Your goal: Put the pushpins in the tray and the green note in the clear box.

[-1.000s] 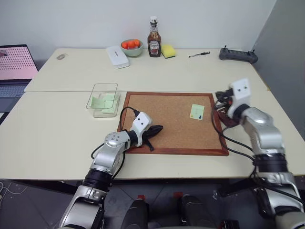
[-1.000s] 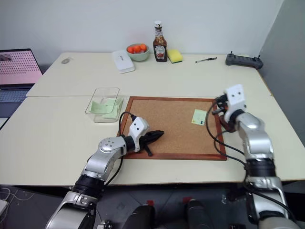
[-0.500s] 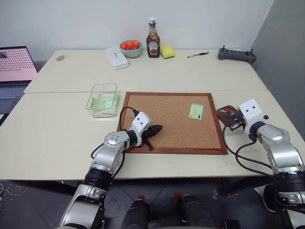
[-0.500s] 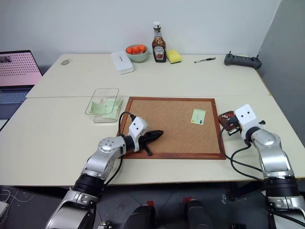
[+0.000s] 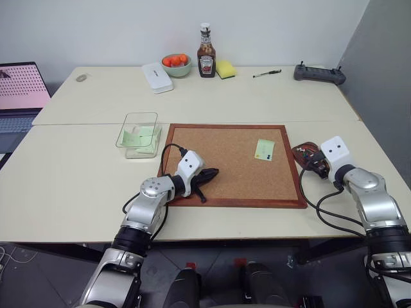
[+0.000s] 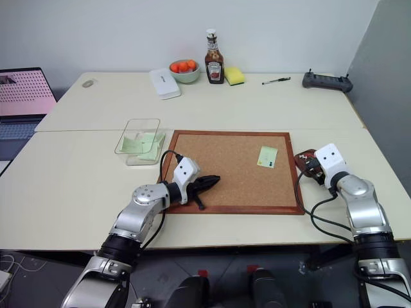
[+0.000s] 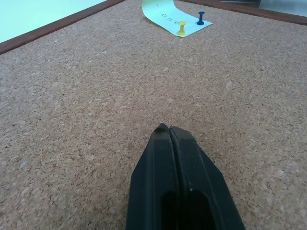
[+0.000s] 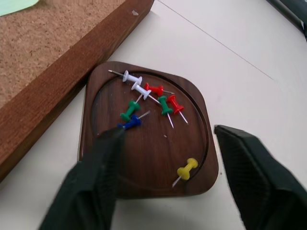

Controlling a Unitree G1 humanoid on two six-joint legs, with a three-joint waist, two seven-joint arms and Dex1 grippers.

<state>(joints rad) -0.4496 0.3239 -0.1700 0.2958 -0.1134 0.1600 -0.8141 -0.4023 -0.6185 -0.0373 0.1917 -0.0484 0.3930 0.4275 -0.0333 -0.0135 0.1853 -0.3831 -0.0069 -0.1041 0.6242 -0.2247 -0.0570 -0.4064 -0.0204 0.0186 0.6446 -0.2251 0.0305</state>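
The green note (image 5: 264,149) lies on the cork board, held by a yellow pushpin (image 7: 182,28) and a blue pushpin (image 7: 201,18). Just right of the board sits the dark brown tray (image 8: 153,158) with several loose pushpins in it, among them a blue one (image 8: 130,123) and a yellow one (image 8: 186,170). My right gripper (image 8: 168,130) hovers open over the tray, one finger on each side. Shut and empty, my left gripper (image 7: 169,129) rests on the board's near left part. The clear box (image 5: 139,133), left of the board, holds green notes.
The cork board (image 5: 225,167) has a raised wooden frame. Along the back of the table stand a white case (image 5: 158,76), a bowl of oranges (image 5: 177,62), a ketchup bottle (image 5: 207,52), a yellow sponge (image 5: 225,68), a pen (image 5: 267,74) and a controller (image 5: 319,73). A laptop (image 5: 19,90) sits far left.
My right arm has come down and to the right, from above the board's right edge to over the tray. The left arm has stayed still.
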